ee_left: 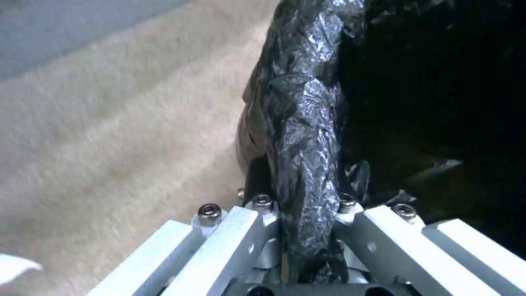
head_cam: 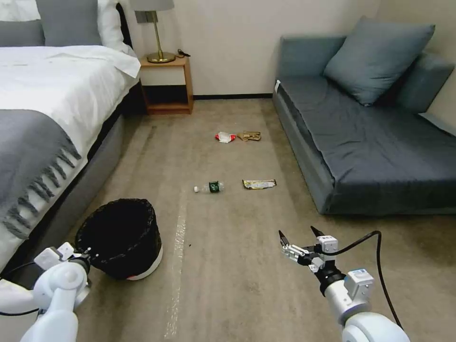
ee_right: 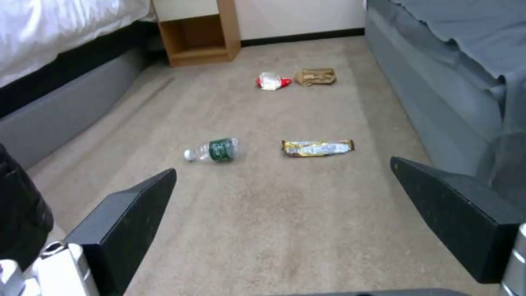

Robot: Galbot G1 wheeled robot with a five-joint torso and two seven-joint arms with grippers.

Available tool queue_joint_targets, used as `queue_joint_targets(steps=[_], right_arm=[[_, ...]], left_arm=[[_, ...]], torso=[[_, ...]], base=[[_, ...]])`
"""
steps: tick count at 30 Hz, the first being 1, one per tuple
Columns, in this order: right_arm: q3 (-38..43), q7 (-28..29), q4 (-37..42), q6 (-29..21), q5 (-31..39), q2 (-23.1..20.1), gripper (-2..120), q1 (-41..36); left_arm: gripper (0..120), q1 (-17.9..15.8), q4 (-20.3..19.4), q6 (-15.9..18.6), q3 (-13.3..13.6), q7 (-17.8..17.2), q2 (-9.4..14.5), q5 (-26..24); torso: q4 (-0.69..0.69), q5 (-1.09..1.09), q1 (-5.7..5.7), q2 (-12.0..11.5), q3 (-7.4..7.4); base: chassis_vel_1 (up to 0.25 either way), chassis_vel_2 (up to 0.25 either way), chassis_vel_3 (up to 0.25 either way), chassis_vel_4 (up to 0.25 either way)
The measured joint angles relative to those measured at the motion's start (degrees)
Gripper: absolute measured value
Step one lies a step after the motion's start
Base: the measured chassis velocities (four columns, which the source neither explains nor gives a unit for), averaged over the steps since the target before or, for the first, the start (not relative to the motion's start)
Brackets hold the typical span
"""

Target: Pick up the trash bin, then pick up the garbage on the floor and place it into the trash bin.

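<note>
Trash bin (head_cam: pixel 121 237) tilts, its bag-lined rim pinched by the left end effector (ee_left: pixel 304 230); plastic could slip. Right end effector (head_cam: pixel 298 240) hangs open, garbage (head_cam: pixel 209 187) well ahead.

Looks like a bedroom, maybe a hotel room — made-up bed (head_cam: pixel 52 90) with white sheets and a grey throw, wooden nightstand (head_cam: pixel 166 85) with a brass lamp (head_cam: pixel 154 28), grey sofa bed (head_cam: pixel 361 128) opposite, beige carpet (head_cam: pixel 228 275) throughout.
</note>
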Motion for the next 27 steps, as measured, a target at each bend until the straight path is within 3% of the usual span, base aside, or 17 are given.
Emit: queue_joint_targets(steps=[7, 11, 27], right_arm=[[0.1, 0.5, 0.7, 0.0, 0.8, -0.6, 100, -0.2], [0.1, 0.9, 0.6, 0.5, 2.0, -0.9, 100, -0.1], [-2.1, 4.4, -0.7, 0.4, 3.9, -0.9, 100, 2.5]], left_arm=[[3, 2.8, -2.9, -3.8, -0.9, 0.4, -0.6, 8.4], [3, 5.3, -7.0, -6.1, -1.7, 0.9, -0.8, 14.2], [3, 13.5, -19.3, -8.1, -1.6, -0.1, -3.4, 21.7]], torso=[[0.07, 0.07, 0.0, 0.0, 0.01], [0.07, 0.13, 0.0, 0.0, 0.0], [0.07, 0.14, 0.0, 0.0, -0.01]], base=[[0.0, 0.0, 0.0, 0.0], [0.0, 0.0, 0.0, 0.0], [0.0, 0.0, 0.0, 0.0]])
